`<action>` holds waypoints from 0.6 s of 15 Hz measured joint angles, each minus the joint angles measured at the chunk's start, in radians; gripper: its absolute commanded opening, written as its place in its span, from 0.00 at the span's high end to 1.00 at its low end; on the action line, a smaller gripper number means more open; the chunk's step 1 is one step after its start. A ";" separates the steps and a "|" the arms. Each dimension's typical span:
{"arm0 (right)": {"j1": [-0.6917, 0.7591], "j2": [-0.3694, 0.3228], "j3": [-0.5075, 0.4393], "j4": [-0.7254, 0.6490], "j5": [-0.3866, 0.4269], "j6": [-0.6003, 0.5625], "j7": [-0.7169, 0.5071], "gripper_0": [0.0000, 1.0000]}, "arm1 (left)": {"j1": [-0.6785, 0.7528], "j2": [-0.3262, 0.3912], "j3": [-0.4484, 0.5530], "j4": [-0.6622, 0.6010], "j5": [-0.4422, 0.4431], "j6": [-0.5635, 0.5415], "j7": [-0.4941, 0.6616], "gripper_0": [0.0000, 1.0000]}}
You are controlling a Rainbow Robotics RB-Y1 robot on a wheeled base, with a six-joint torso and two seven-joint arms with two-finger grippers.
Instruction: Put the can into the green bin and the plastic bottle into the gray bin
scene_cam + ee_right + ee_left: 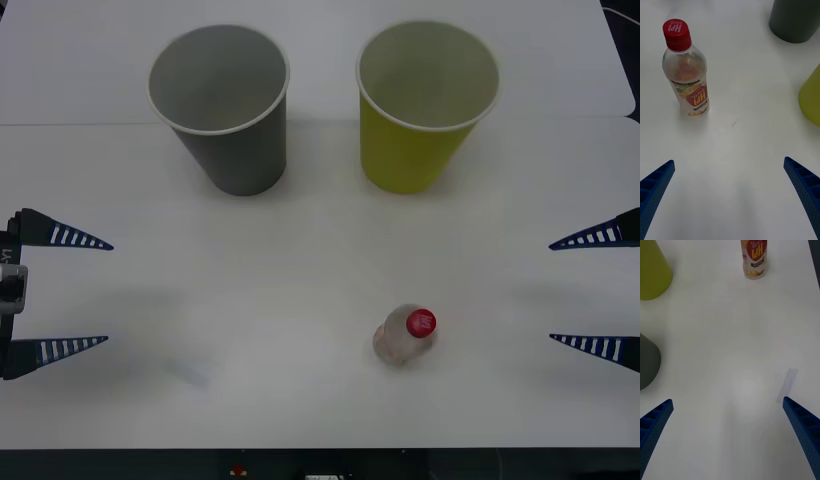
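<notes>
The plastic bottle (405, 335) stands upright on the white table, right of centre near the front, red cap up; I also see the bottle (686, 71) in the right wrist view and its lower part (754, 258) in the left wrist view. At the back stand the gray bin (222, 105) on the left and the green bin (425, 105) on the right, both upright; from this angle I see nothing inside them. The can is out of view. My left gripper (60, 292) hangs open at the left edge. My right gripper (595, 290) hangs open at the right edge, right of the bottle.
The white table (300, 260) stretches between the two grippers. Its front edge (320, 448) runs along the bottom of the front view. A seam (80, 124) crosses the table behind the cups.
</notes>
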 measured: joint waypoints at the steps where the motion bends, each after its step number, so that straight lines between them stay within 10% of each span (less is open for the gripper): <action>1: 0.000 0.004 0.002 0.003 -0.005 -0.001 0.001 0.00 | 0.000 0.000 0.000 0.000 0.000 0.000 0.000 0.00; 9: -0.047 -0.004 0.086 0.079 -0.047 -0.003 0.059 0.00 | 0.000 0.000 0.000 0.000 0.000 0.000 0.000 0.00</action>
